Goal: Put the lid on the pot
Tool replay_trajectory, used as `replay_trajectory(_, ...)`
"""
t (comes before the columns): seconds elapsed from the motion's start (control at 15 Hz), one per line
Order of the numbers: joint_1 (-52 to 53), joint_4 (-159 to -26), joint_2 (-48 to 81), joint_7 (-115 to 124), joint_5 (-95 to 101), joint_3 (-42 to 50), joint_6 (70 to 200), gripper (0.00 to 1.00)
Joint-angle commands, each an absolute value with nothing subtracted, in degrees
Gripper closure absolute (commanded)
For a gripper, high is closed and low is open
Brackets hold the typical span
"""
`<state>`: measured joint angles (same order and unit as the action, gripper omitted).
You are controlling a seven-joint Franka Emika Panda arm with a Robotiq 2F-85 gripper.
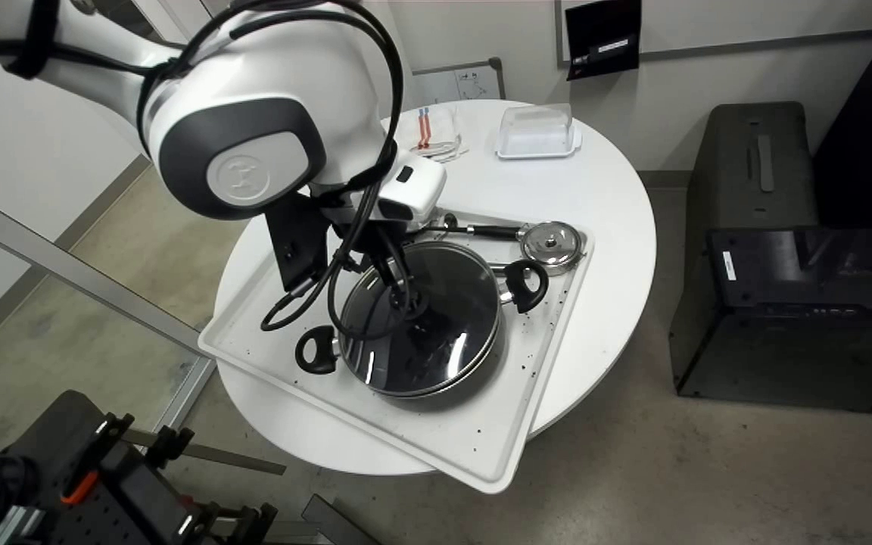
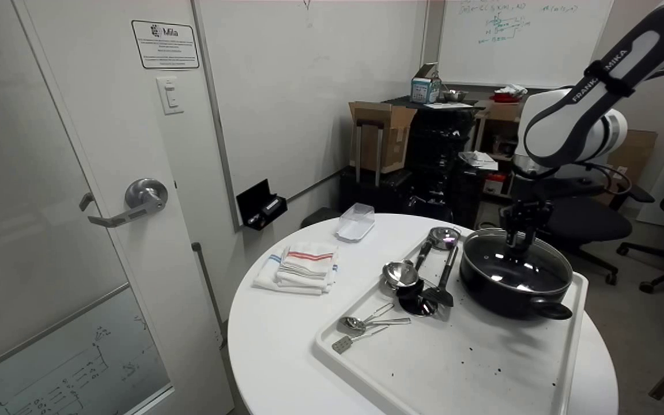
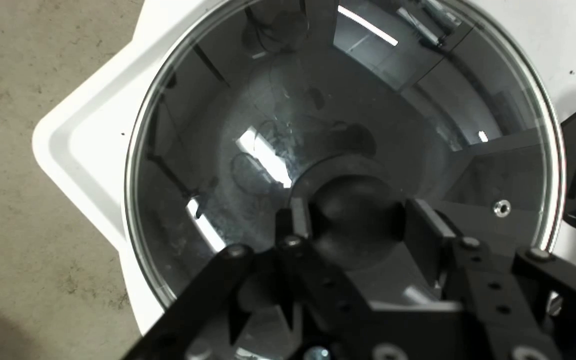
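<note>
Directly beneath the claw (image 3: pixel 357 220): the lid (image 1: pixel 442 327), its knob (image 3: pixel 355 237) pinched from both sides, jaws apparently clamped on it. Pot (image 2: pixel 494 297) straight below, rims near concentric. A thin double edge shows along one side in an exterior view; full seating cannot be told. Lid round, no long axis to match. Next move, by judgement: level, straight down if any gap, then release.

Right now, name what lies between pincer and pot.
The glass lid: both exterior views show it over the pot, under the pincer; in the wrist view the fingers flank its knob.
</note>
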<state>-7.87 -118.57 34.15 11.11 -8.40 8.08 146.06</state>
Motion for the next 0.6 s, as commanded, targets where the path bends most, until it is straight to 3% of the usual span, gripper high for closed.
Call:
replay_trajectory(0.0,-7.92,-119.94,32.28,11.31,-9.01,7.77,145.95,0.75)
replay_trajectory(0.53,-7.97,-119.89,32.85,11.32,-9.13,7.62,145.82,0.75)
